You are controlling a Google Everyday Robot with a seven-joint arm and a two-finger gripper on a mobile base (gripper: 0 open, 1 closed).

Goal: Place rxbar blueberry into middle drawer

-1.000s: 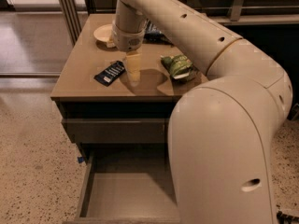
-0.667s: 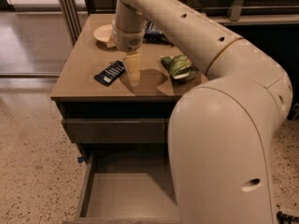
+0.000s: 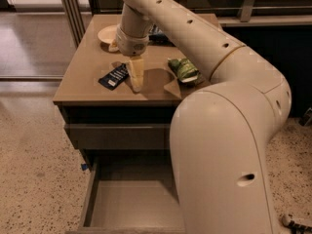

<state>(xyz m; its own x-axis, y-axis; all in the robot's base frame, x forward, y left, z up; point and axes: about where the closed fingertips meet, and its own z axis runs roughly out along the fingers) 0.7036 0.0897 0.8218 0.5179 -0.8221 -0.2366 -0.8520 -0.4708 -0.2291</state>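
Note:
The rxbar blueberry (image 3: 114,76) is a flat dark navy wrapper with white lettering, lying on the brown cabinet top (image 3: 87,77) near its front edge. My gripper (image 3: 137,84) points down at a slight tilt just to the right of the bar, its tip at or just above the cabinet top and right next to the bar's right end. The middle drawer (image 3: 129,206) is pulled open below the cabinet front, and its plain floor shows nothing on it. My arm's large cream body hides the drawer's right side.
A green snack bag (image 3: 183,69) lies to the right of my gripper. A white plate (image 3: 108,33) sits at the back of the top, with a dark blue bag (image 3: 159,33) partly hidden behind my arm. The closed top drawer front (image 3: 117,136) is above the open drawer. Speckled floor lies to the left.

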